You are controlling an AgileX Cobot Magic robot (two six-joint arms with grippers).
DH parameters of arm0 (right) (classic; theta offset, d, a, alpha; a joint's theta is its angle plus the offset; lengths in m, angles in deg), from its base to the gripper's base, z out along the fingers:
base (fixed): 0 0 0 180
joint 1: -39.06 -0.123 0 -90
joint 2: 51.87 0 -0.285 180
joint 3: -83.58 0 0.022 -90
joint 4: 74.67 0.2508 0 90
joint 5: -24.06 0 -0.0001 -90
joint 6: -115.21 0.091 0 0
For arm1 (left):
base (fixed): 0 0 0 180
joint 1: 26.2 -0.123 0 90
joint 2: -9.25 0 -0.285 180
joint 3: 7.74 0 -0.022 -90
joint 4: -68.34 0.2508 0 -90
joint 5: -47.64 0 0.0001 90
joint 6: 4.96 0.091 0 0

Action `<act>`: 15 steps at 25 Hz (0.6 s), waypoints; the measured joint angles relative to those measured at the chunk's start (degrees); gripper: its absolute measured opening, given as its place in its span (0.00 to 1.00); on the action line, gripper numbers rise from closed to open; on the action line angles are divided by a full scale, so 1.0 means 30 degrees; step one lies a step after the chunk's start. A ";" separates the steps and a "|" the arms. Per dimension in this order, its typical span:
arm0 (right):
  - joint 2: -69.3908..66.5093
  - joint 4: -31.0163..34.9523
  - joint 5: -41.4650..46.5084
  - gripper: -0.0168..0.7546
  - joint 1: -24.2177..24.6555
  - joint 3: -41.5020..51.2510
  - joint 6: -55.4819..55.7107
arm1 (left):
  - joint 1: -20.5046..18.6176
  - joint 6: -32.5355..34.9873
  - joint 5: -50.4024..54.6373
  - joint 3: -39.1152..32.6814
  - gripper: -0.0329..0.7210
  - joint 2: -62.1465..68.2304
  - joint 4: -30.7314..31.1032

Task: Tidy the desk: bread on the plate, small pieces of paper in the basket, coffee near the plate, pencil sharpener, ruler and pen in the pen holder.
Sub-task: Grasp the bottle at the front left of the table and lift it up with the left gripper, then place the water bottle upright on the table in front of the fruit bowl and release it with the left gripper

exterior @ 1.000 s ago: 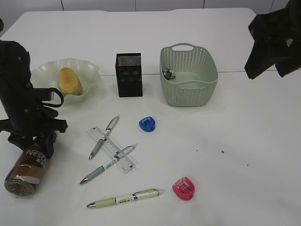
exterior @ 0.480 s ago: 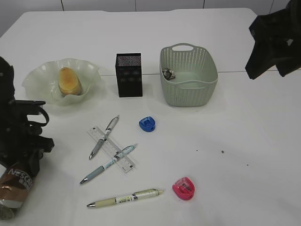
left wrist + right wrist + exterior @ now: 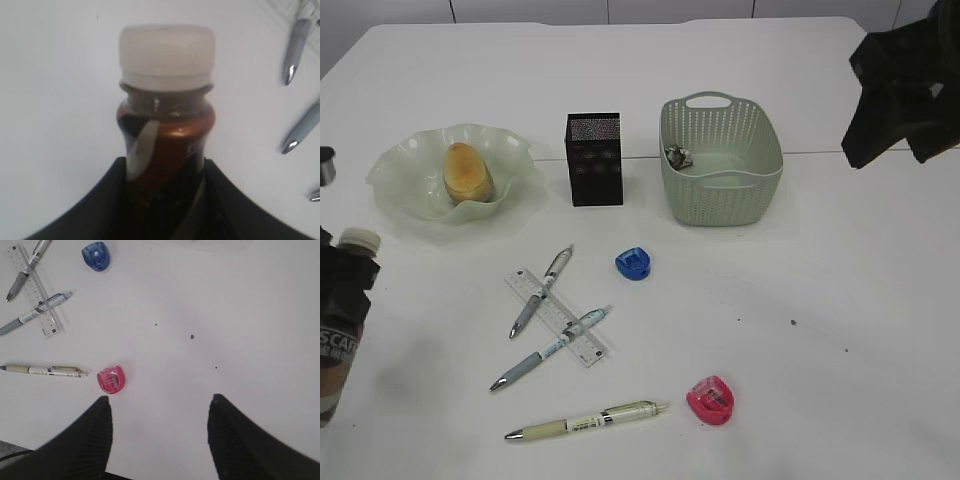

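My left gripper [image 3: 162,165] is shut on the brown coffee bottle [image 3: 165,140], whose white cap [image 3: 358,240] points up at the desk's left edge. The bottle [image 3: 338,340] stands below the green glass plate [image 3: 405,160], which holds the bread [image 3: 467,172]. The ruler [image 3: 588,348] lies under two pens [image 3: 542,290] [image 3: 550,348]; a third pen [image 3: 588,420] lies nearer. Blue [image 3: 633,263] and pink [image 3: 711,400] pencil sharpeners lie on the desk. The pen holder [image 3: 595,158] and basket [image 3: 720,195] stand behind. My right gripper [image 3: 160,400] hangs open and holds nothing.
A crumpled scrap of paper [image 3: 678,155] lies inside the basket. In the exterior view the right arm [image 3: 900,90] hovers high at the far right. A few dark specks [image 3: 192,337] dot the white desk [image 3: 840,300] on the right.
The coffee bottle has gone from lying tilted to upright and has shifted left. The left arm has swung almost out of the exterior view. The right arm has not moved.
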 joint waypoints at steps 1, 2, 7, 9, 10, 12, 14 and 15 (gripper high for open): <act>0.0000 0.0000 0.0000 0.60 0.0000 0.0000 0.0000 | 0.0000 0.0000 -0.0466 -0.0289 0.42 -0.0920 0.0000; 0.0000 0.0000 0.0000 0.60 0.0000 0.0000 0.0000 | 0.0000 0.0000 -0.0881 -0.0578 0.42 -0.1809 0.0000; 0.0000 0.0000 0.0000 0.60 0.0000 0.0000 0.0000 | 0.0000 0.0000 -0.4689 -0.2011 0.42 -0.4845 -0.0036; 0.0000 0.0000 0.0000 0.60 0.0000 0.0000 0.0000 | 0.0000 0.0000 -0.6857 -0.2873 0.42 -0.5227 -0.0036; 0.0000 0.0000 0.0000 0.60 0.0000 0.0000 0.0000 | 0.0000 0.0000 -0.8328 -0.3313 0.42 -0.5227 -0.0036; 0.0000 0.0000 0.0000 0.60 0.0000 0.0000 0.0000 | 0.0000 0.0033 -1.1698 -0.4486 0.42 -0.4941 -0.0036; 0.0000 0.0000 0.0000 0.60 0.0000 0.0000 0.0000 | 0.0000 0.0033 -1.5365 -0.5540 0.42 -0.4195 -0.0036; 0.0000 0.0000 0.0035 0.60 0.0000 0.0000 0.0000 | 0.0000 0.0086 -1.7498 -0.6047 0.42 -0.3771 -0.0036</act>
